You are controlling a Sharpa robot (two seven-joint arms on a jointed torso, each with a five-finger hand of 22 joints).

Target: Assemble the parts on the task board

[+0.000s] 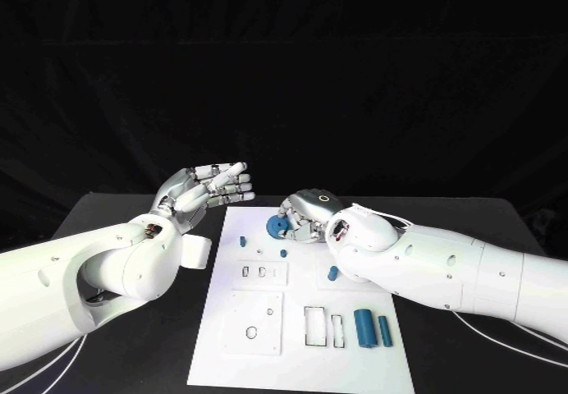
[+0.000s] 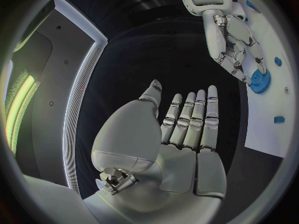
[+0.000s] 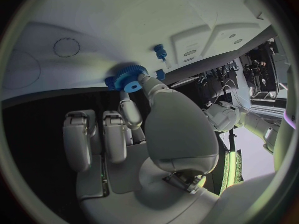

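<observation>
Right hand (image 1: 310, 215) is down at the far end of the task board (image 1: 296, 361), around twelve o'clock of the plate, and its fingers are pinched on the blue gear (image 1: 279, 227); the right wrist view shows the gear (image 3: 129, 77) caught between thumb and fingertip right at the white surface, seemingly touching it, with a small blue peg (image 3: 161, 51) standing just beyond. My read: the gear is being held flat like that so its bore can go over a post or into a seat on the board, though the seat itself is hidden under the fingers. Left hand (image 1: 208, 190) sits off the board's far left corner, about ten o'clock, lifted, palm sideways, fingers straight and side by side, holding nothing — parked clear, I'd say, to leave the right arm room. Nearer the robot, around five o'clock, two blue cylinders (image 1: 373, 328) lie side by side next to rectangular slots, untouched, and a smaller blue piece (image 1: 332, 273) stands mid-board. Plenty left to assemble, by the look of it.
</observation>
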